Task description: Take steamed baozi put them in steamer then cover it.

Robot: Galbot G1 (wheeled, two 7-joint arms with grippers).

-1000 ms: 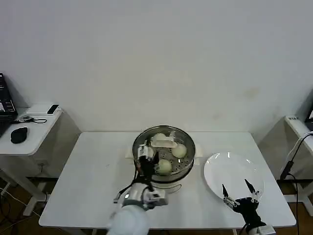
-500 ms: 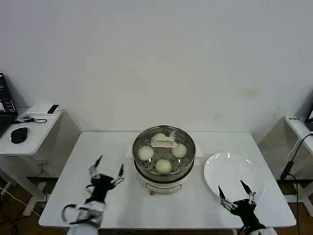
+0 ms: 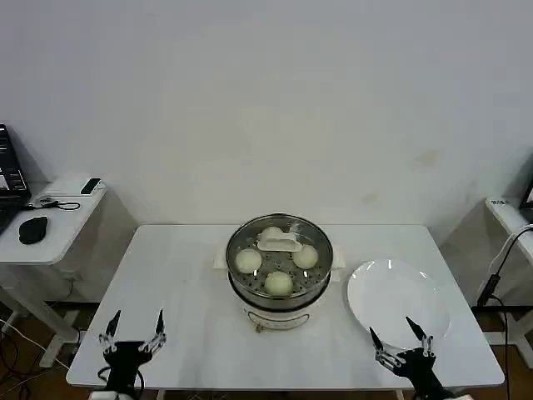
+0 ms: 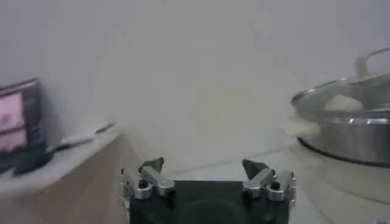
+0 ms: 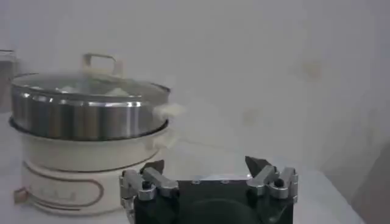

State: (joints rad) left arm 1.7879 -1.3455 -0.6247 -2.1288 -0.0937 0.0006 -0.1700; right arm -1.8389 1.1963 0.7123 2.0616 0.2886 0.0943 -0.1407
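Four steamed baozi [image 3: 278,282] sat in the steamer [image 3: 279,292] under the cover [image 3: 280,251], apparently seated flush. Left of the steamer, the left pincer [image 3: 132,332] hung released; right of it, by the plate [image 3: 398,298], the right pincer [image 3: 400,341] gaped too. The right wrist view showed the steamer's white base [image 5: 79,170].

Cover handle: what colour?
Cream-white; the cover handle shows best in the head view.
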